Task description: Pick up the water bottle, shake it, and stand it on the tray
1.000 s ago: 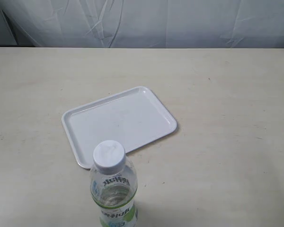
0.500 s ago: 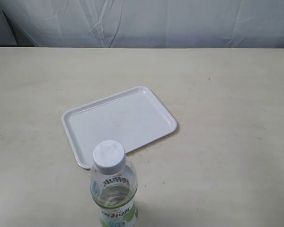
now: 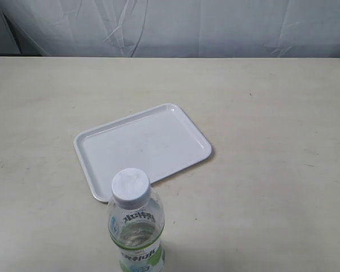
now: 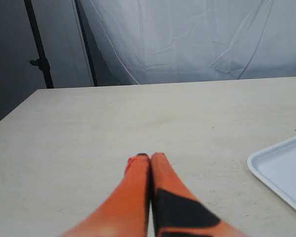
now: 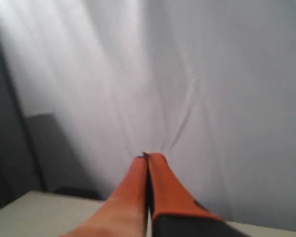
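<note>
While both pincers are closed and hold nothing, the small clear plastic water bottle stands upright on the pale beige tabletop. It is at the near edge of the exterior view, so its base is cut off by the picture. Its round white screw cap is on, and a white-and-green label with dark lettering goes around the body. Just behind the water bottle lies the flat white rectangular plastic tray with rounded corners and a low raised rim. It rests flat on the tabletop, turned at an angle to the table's edges. In the picture the cap overlaps the nearest long rim of the tray; I cannot tell if the two really touch. Behind the tabletop hangs a wrinkled white cloth.

In the left wrist view the left pincer shows two orange fingers, one with a black patch. They are pressed together along their length, with no gap between them. The left pincer hovers over bare tabletop, and one rounded corner of the tray is visible well apart from the fingertips. A thin dark pole stands beyond the table's corner, beside the cloth.

In the right wrist view the right pincer is closed in the same way, its orange fingers together. It points toward the white cloth, and only a small strip of tabletop shows under it.
</note>
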Robot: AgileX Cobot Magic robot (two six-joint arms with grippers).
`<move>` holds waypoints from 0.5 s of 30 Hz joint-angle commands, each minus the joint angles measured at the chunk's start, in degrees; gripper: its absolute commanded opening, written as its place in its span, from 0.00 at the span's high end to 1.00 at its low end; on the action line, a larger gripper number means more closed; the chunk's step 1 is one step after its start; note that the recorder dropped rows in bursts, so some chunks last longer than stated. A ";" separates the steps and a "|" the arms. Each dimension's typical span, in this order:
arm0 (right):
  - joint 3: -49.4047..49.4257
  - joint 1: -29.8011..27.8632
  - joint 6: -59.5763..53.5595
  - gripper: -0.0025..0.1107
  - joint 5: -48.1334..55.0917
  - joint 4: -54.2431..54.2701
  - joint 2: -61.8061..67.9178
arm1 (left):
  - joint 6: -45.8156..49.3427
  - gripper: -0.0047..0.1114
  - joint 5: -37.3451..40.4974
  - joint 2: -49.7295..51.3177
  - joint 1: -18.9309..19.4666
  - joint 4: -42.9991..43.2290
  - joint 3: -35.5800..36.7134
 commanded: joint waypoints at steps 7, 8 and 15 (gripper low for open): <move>-0.52 17.26 17.62 0.38 -29.17 -35.46 18.86 | -0.45 0.96 -0.24 -0.29 0.08 0.05 0.13; -0.52 17.66 18.50 0.38 -30.51 -37.72 18.99 | -0.45 0.96 -0.24 -0.29 0.08 0.05 0.13; -0.52 20.74 23.91 0.38 -34.22 -51.76 18.99 | -0.45 0.96 -0.24 -0.29 0.08 0.05 0.13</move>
